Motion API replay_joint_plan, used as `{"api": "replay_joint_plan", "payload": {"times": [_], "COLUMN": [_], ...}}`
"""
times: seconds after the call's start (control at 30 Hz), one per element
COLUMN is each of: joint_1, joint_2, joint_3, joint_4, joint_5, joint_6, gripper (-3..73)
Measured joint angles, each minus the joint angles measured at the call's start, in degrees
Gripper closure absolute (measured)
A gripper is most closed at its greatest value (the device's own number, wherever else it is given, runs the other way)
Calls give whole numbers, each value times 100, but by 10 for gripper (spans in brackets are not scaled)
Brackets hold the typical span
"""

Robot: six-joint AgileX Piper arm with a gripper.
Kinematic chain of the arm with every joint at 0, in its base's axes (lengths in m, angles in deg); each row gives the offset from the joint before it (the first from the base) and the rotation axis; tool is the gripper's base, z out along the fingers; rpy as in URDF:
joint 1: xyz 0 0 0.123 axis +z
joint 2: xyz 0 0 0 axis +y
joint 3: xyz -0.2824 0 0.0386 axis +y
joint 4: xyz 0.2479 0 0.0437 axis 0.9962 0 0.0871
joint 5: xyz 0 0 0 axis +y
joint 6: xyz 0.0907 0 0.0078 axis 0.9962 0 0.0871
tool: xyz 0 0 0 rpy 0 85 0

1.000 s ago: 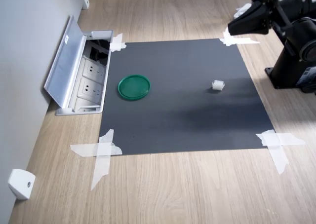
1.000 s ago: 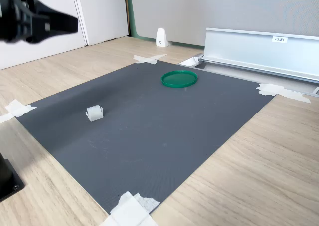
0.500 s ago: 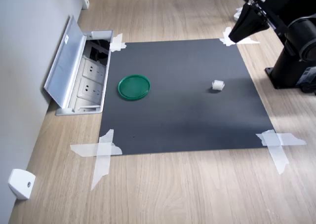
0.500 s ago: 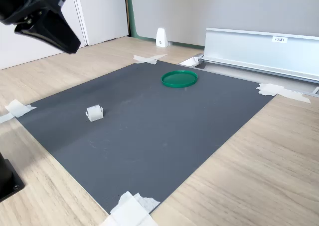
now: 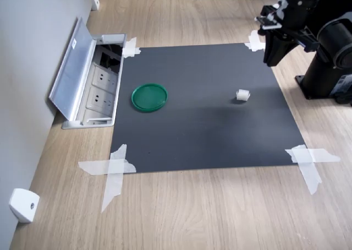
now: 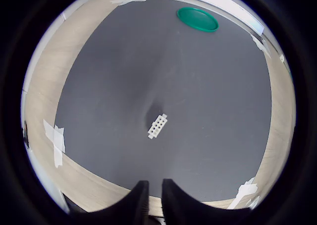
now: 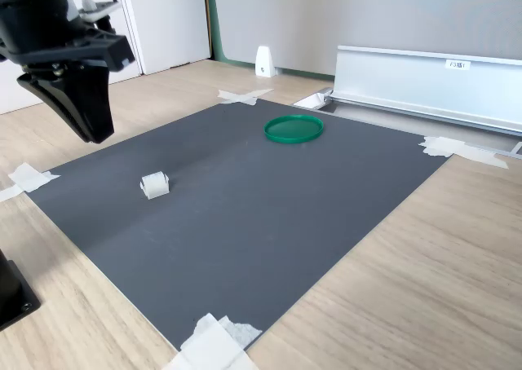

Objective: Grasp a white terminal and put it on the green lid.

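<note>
white terminal (image 6: 157,126) — unlabelled, green lid (image 5: 149,97) plain

The scene is covered by 3 cameras. In the first exterior view, the dark grey rectangular mat (image 5: 203,104) is seen from high up and some way off, looking steeply down, with the open silver floor socket box (image 5: 91,79) at the first exterior view's left and the black arm at its upper right. In the second exterior view, the same mat (image 7: 245,199) is seen from a lower, closer position near 1 corner, facing across it toward the socket box lid (image 7: 424,81) and wall. The wrist view looks down on the mat (image 6: 168,86) through a fisheye lens from well above. The mat and the flat round dark green plastic lid (image 5: 149,97) are shared by all 3 views.
</note>
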Motion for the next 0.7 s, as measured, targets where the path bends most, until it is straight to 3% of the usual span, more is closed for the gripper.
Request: {"api": "replay_joint_plan", "payload": {"times": [0.27, 0.37, 0.47, 0.7], "joint_1": [0, 0, 0, 0], "joint_2": [81, 239, 491, 1008], "joint_3": [-6, -6, -6, -6], "joint_4": [399, 461, 402, 84], "joint_5": [-171, -176, -264, -735], "joint_6": [-197, -214, -134, 16], "gripper": [141, 35, -14, -29]}}
